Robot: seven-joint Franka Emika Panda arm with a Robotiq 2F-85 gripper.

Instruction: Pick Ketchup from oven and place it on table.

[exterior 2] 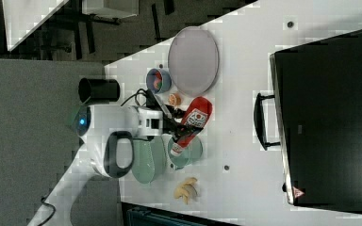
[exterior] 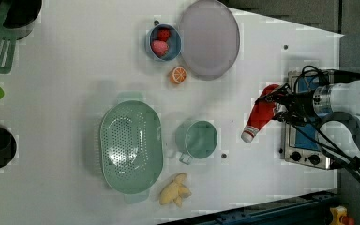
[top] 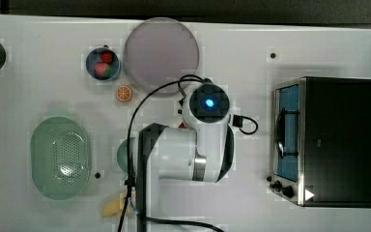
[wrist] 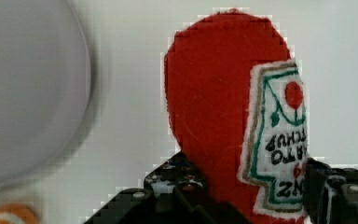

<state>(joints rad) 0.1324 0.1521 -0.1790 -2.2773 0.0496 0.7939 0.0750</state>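
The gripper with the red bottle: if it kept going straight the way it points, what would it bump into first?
Probably the bare white table. The gripper, shut on the Ketchup, seems to point down; depth is uncertain.

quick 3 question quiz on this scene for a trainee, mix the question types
1. True or false: the gripper holds the Ketchup.
2. In the left view, the bottle's white cap points towards: A) the oven B) the green cup C) the purple plate
3. Fill in: the blue bowl holds small red ____.

Key: 1. True; the bottle hangs above the table, outside the oven. 2. B. 3. Fruits.
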